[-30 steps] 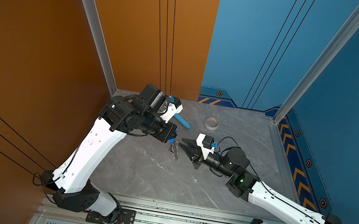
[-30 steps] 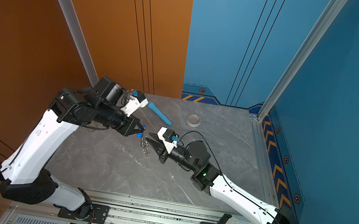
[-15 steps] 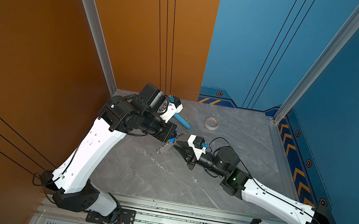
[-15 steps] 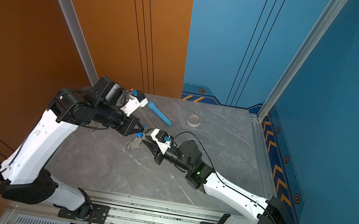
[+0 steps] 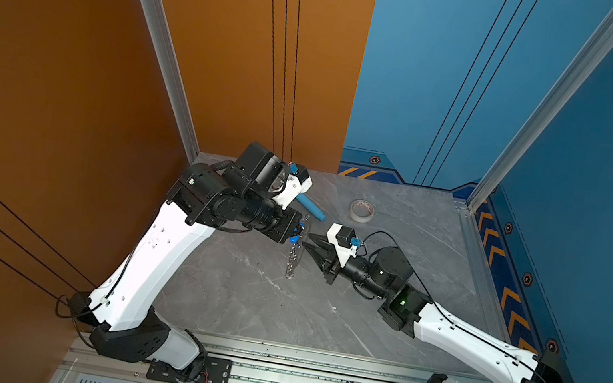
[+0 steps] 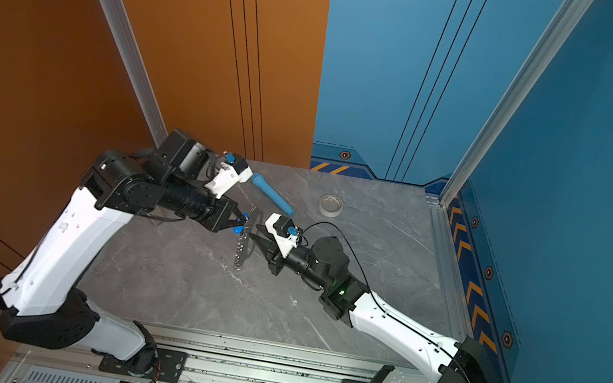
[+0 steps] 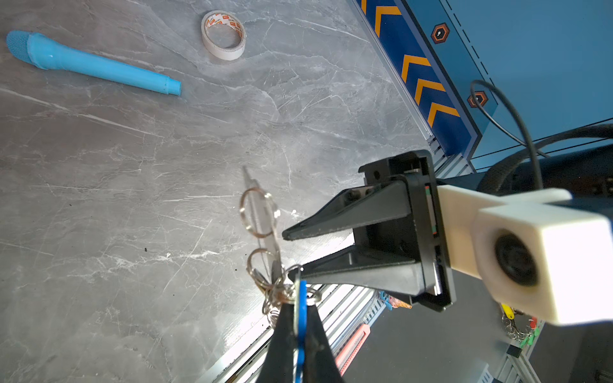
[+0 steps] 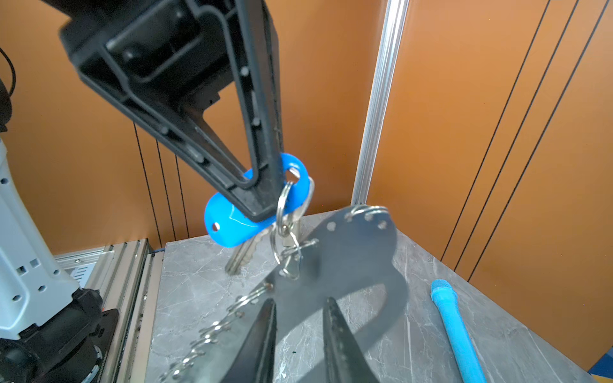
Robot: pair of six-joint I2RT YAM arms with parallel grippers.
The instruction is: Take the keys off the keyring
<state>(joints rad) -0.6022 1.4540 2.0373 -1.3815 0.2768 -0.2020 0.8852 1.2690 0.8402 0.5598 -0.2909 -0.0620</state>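
**Keys clamped, keyring hung between two end effectors**

In both top views the left arm is raised from the lower left, with its forearm levelled toward the frame centre. The left end effector (image 5: 298,234) is closed on the blue tag of the keys (image 8: 232,222). The keyring (image 8: 351,252) is seen hanging below them, over the tabletop (image 5: 256,302). The right arm is stretched low from the lower right. The right end effector (image 7: 287,253) is held with its jaws apart, tips just beside the keyring's plate.
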